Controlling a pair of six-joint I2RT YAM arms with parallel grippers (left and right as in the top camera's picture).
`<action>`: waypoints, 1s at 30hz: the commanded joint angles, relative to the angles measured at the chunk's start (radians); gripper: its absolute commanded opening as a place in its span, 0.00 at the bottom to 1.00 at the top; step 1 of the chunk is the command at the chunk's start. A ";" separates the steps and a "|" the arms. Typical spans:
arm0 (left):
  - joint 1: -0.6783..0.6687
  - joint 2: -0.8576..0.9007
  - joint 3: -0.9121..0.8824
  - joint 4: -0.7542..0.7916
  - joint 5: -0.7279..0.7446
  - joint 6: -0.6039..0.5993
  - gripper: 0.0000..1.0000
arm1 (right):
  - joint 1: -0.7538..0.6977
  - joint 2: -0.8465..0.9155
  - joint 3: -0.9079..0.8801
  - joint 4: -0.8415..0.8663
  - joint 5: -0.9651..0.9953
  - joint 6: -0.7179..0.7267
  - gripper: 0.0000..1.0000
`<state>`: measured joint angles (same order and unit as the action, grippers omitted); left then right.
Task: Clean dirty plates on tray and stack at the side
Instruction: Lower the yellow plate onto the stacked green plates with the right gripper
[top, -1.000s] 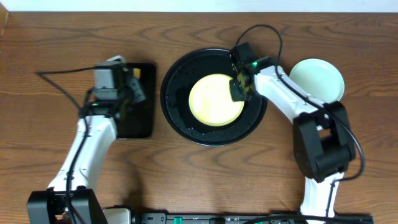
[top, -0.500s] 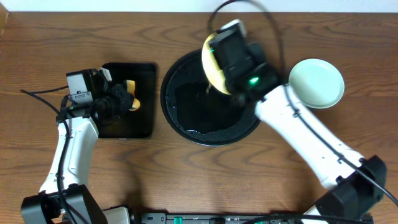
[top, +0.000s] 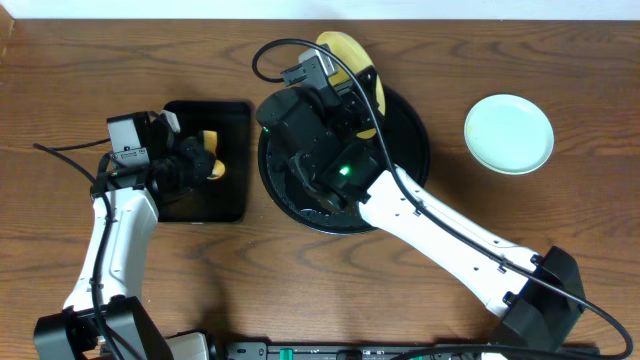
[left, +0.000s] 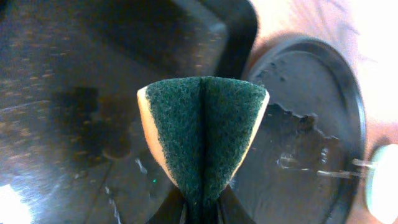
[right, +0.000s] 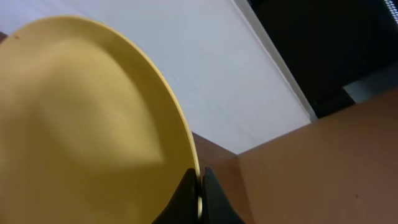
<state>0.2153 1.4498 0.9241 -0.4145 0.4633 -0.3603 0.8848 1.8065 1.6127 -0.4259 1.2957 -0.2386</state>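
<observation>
Yellow plate (top: 352, 52): held up on edge over the far side of the round tray (top: 300, 212), steeply tilted and clear of the tray floor.
Right pincer (right: 199, 186): closed tight on the plate's rim, 1 finger on each face, with nothing else in it.
Left pincer (left: 204, 208): pinched shut on a folded sponge (left: 202, 143), green scrub face outward, above the rectangular tray (top: 228, 200).
Mint plate (top: 508, 133): lies flat on the tabletop (top: 590, 220) at the right, well apart from the round tray.
Handling: thin plastic, probably light, stiff and smooth. The tray floor looks wet, so the rim may be slippery. A pinch at 1 spot could let the plate swivel under scrubbing. The rim seems the only practical hold.
Edges: the raised tray rim is below the plate, and the tabletop's far edge is close behind it.
Open room: there is bare tabletop between the round tray and the mint plate for stacking. The 2 trays sit near each other, so the sponge's path looks short.
</observation>
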 joint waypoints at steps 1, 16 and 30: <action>0.004 -0.006 -0.009 -0.004 -0.109 0.030 0.08 | -0.008 0.006 0.003 0.003 0.061 0.014 0.01; 0.002 0.000 -0.025 0.012 -0.246 0.121 0.08 | -0.427 -0.004 0.003 -0.306 -1.065 0.426 0.01; 0.002 0.119 -0.025 0.056 -0.248 0.120 0.08 | -1.088 0.008 0.003 -0.431 -1.329 0.486 0.01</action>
<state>0.2153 1.5635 0.9089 -0.3698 0.2287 -0.2573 -0.1188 1.8076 1.6119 -0.8425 -0.0082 0.2199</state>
